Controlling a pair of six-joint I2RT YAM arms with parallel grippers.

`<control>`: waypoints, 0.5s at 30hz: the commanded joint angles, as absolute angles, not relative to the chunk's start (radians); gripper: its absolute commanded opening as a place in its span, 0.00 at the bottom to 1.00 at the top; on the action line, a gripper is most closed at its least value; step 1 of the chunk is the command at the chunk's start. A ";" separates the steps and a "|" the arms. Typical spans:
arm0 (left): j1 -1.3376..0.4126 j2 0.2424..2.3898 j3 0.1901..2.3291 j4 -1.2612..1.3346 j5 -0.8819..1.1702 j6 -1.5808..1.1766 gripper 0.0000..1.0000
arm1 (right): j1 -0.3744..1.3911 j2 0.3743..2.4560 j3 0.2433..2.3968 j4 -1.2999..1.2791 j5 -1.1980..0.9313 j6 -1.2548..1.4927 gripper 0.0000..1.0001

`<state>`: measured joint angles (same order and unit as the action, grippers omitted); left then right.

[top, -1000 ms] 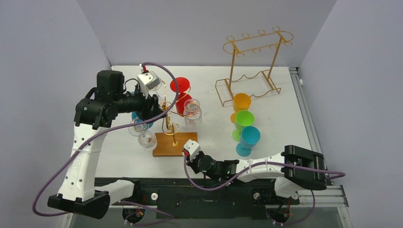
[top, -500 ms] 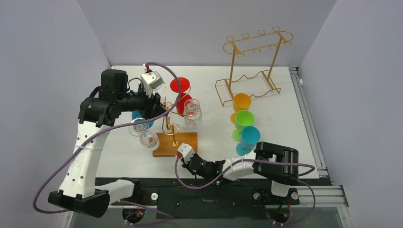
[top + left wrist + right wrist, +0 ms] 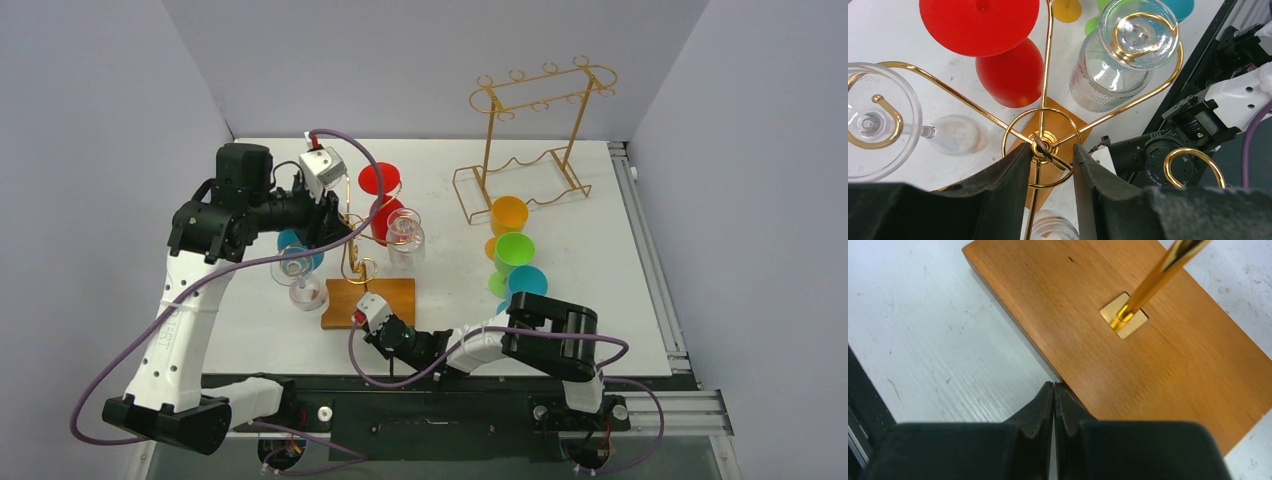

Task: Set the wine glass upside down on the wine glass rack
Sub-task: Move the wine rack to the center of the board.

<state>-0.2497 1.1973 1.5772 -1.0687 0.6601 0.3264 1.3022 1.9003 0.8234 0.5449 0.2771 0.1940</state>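
Observation:
The wine glass rack (image 3: 354, 258) is a gold wire tree on a brown wooden base (image 3: 385, 297). A red wine glass (image 3: 1009, 74) and a clear one (image 3: 1108, 75) hang upside down in its spiral arms. Another clear glass (image 3: 955, 135) hangs tilted from the left spiral. My left gripper (image 3: 1052, 149) hovers over the tree, open, its narrow gap straddling the stem top (image 3: 1042, 146). My right gripper (image 3: 1054, 385) is shut and empty, tips against the near edge of the wooden base (image 3: 1158, 365). In the top view it is the right gripper (image 3: 366, 313) at the middle of the base's near edge.
A taller gold wire frame rack (image 3: 530, 140) stands at the back right. In front of it an orange cup (image 3: 508, 214), a green cup (image 3: 514, 250) and a teal cup (image 3: 526, 287) stand in a row. A blue glass (image 3: 289, 243) peeks out behind my left arm.
My right arm has swung left along the near edge to the middle of the wooden base's near edge. My left gripper's jaws have narrowed around the stem top. The left clear glass has shifted slightly.

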 commanded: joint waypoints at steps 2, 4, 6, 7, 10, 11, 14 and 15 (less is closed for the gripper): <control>-0.264 1.235 1.628 -1.033 0.657 0.346 0.32 | 1.255 1.969 0.872 0.573 0.310 0.175 0.00; -0.267 1.248 1.633 -1.030 0.654 0.348 0.31 | 1.242 1.988 0.885 0.576 0.306 0.173 0.00; -0.271 1.260 1.638 -1.024 0.651 0.350 0.30 | 1.230 2.000 0.893 0.584 0.302 0.171 0.00; -0.271 1.265 1.639 -1.020 0.651 0.350 0.30 | 1.224 2.007 0.897 0.587 0.300 0.167 0.00; -0.274 1.282 1.641 -1.006 0.643 0.350 0.29 | 1.200 2.023 0.903 0.590 0.291 0.155 0.00; -0.275 1.286 1.642 -0.999 0.642 0.350 0.29 | 1.192 2.024 0.903 0.592 0.285 0.152 0.00; -0.276 1.304 1.648 -0.980 0.634 0.349 0.28 | 1.165 2.024 0.896 0.594 0.273 0.140 0.00; -0.277 1.312 1.652 -0.970 0.628 0.346 0.27 | 1.158 2.023 0.891 0.594 0.267 0.134 0.00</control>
<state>-0.2665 1.2842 1.6157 -0.9974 0.6388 0.3450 1.2343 1.9919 0.8978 0.6346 0.2092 0.1802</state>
